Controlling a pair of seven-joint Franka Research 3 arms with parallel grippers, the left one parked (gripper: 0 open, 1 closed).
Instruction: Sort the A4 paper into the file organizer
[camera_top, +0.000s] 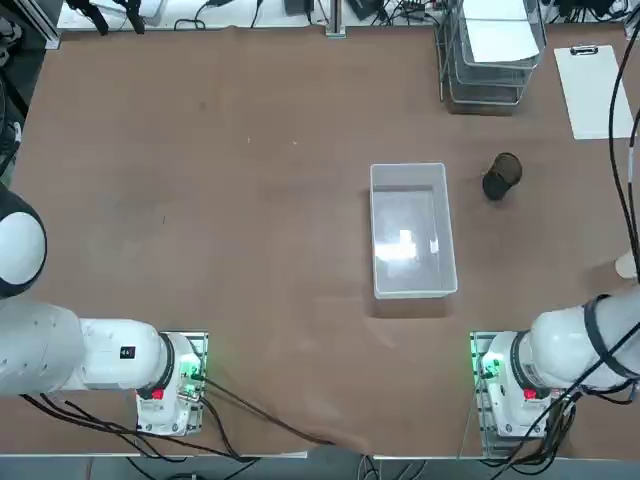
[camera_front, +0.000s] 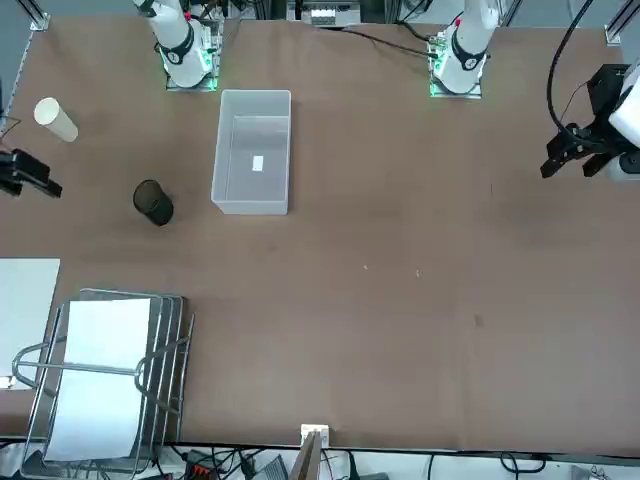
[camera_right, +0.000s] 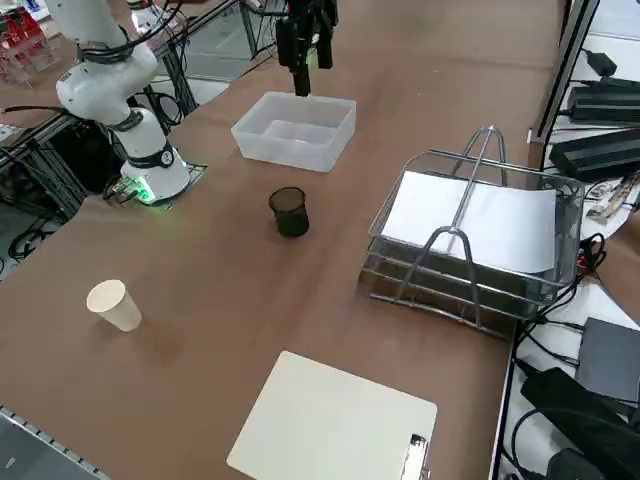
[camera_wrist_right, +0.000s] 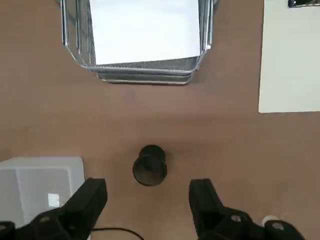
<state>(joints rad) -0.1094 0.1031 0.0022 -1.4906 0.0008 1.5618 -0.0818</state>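
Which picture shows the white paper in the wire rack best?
The right side view: the paper lies whole in the rack's top tier. The front view shows it at the corner, the wrist view crops it, the top view cuts it off.

A4 paper (camera_right: 478, 222) flat in file organizer (camera_right: 470, 265) top tier; right gripper open.

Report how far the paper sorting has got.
Looks done: the A4 paper lies flat in the top tier of the file organizer. In hand: nothing; the right gripper is open and empty, raised over the table near the black mesh cup. Left: no other loose sheet shows; at most, parking the arm.
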